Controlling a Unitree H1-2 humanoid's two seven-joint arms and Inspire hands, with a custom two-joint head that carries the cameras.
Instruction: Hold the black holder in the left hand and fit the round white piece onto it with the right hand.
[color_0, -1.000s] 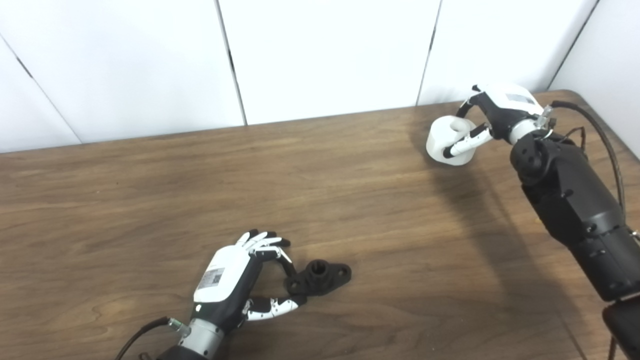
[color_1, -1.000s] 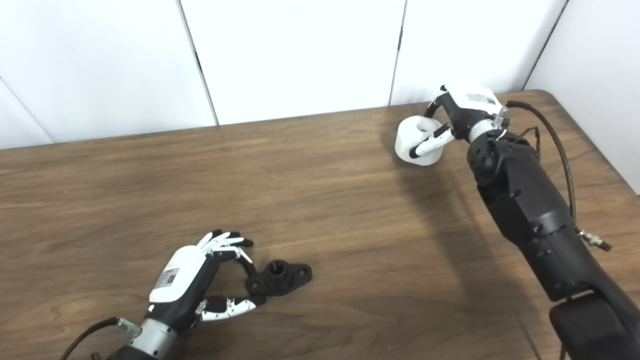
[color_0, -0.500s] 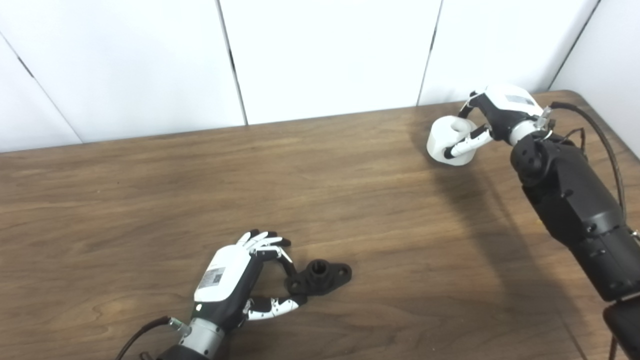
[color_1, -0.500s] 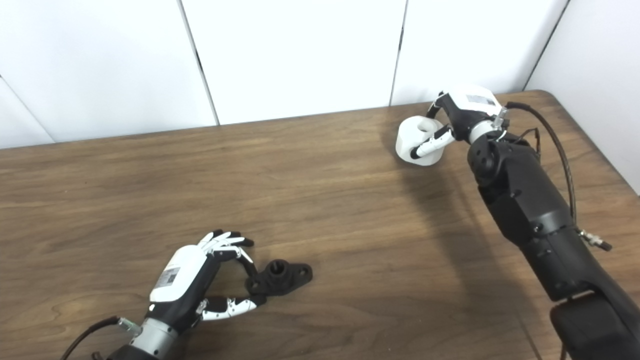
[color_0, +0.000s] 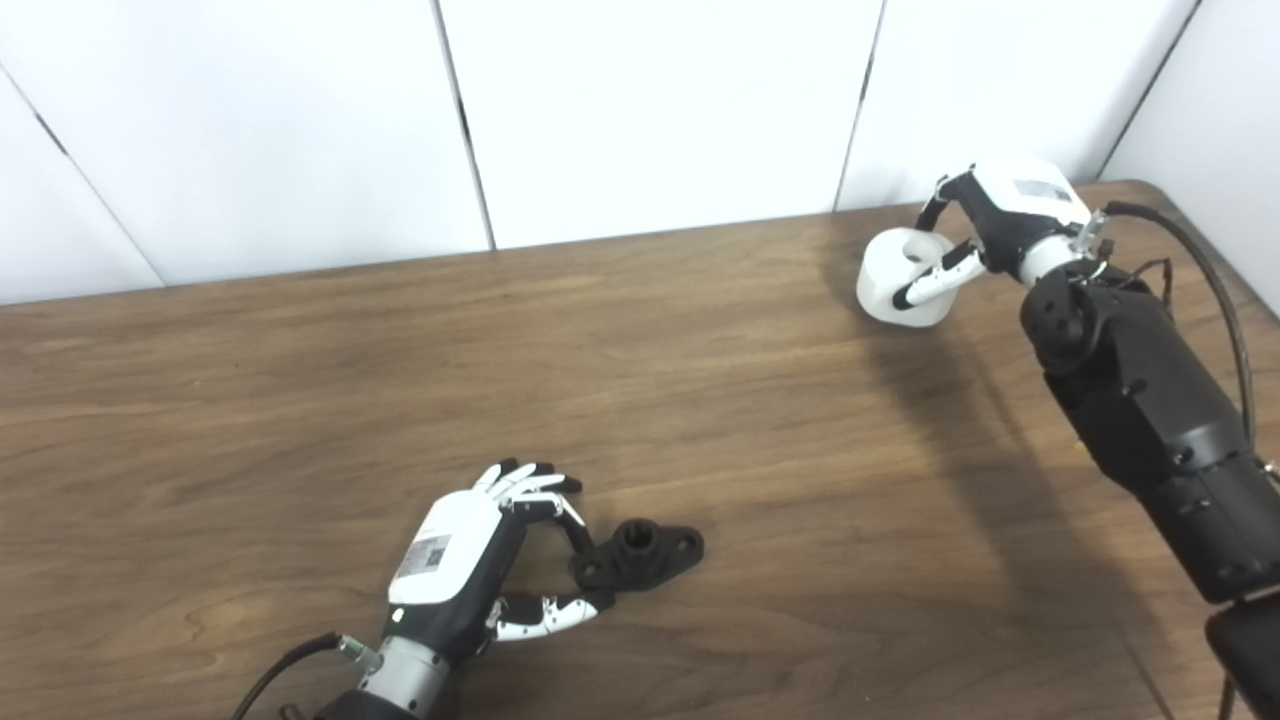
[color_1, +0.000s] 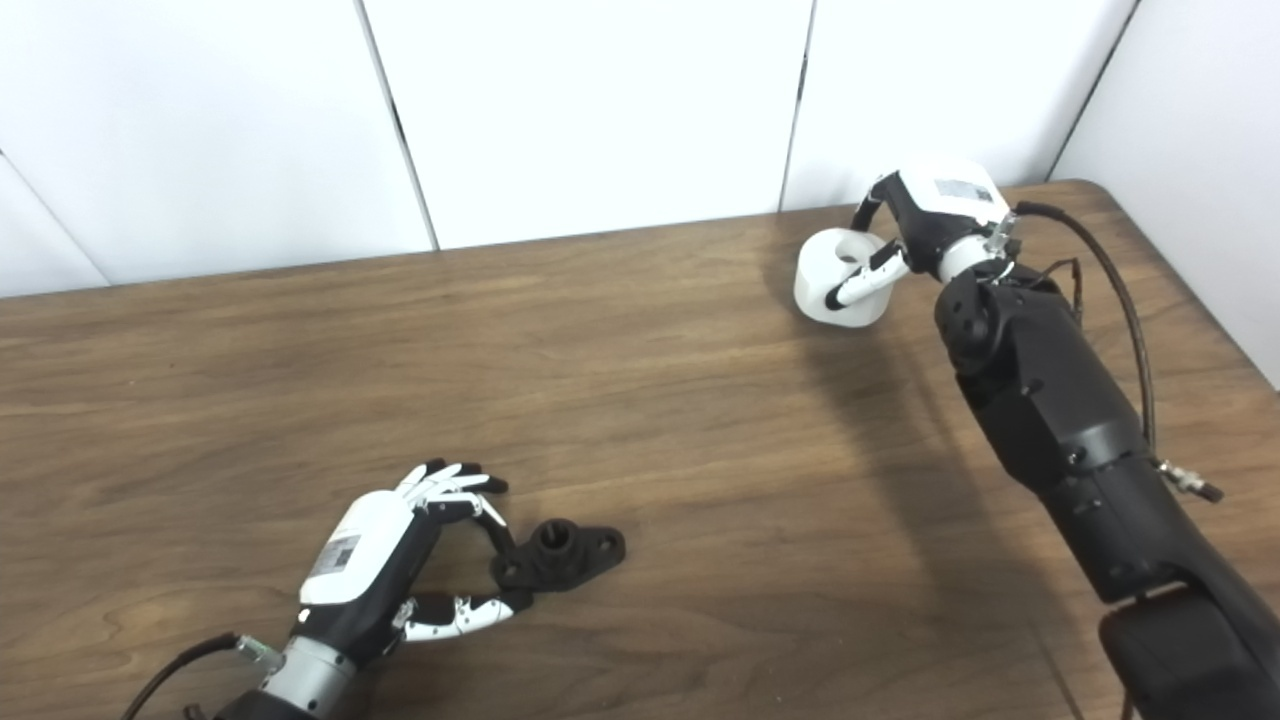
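Lifted a little since a second ago, the right hand (color_0: 985, 225) has its fingers curled round the round white piece (color_0: 898, 276), a thumb against its outer side, carrying it just above the far right corner of the surface (color_0: 700, 400). From that piece the black holder (color_0: 640, 553) lies well apart, toward the near left, flat on the surface with its long axis running left to right. At the holder's left end the left hand (color_0: 470, 560) pinches it between fingertip and thumb, wrist low, the grip looking light.
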